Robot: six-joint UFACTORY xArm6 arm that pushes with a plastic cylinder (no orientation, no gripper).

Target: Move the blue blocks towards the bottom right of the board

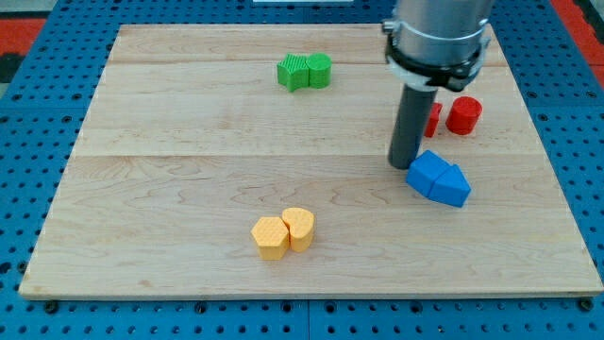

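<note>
Camera view: we look down at a slant on a pale wooden board lying on a blue pegboard surface. Our arm comes in from the upper right of the frame, a grey cylindrical body narrowing to the dark rod. My tip sits on the board right of centre, just at the upper left edge of the blue blocks, touching or very nearly touching them; we cannot tell which. There are no fingers on this rig, only the bare rod, so nothing is grasped. The blue blocks lie in the right half of the frame, a little below mid-height: a blue cube-like block and, pressed against its right side, a blue wedge-shaped block, the pair angled down toward the lower right. Behind the rod, in the upper right, a red cylinder stands clear, and a second red block is partly hidden by the rod, shape not clear. Upper centre: two green blocks touching, a ridged star-like one and a rounder one. Lower centre: two yellow blocks touching, a hexagon-like one and a heart-like one.
</note>
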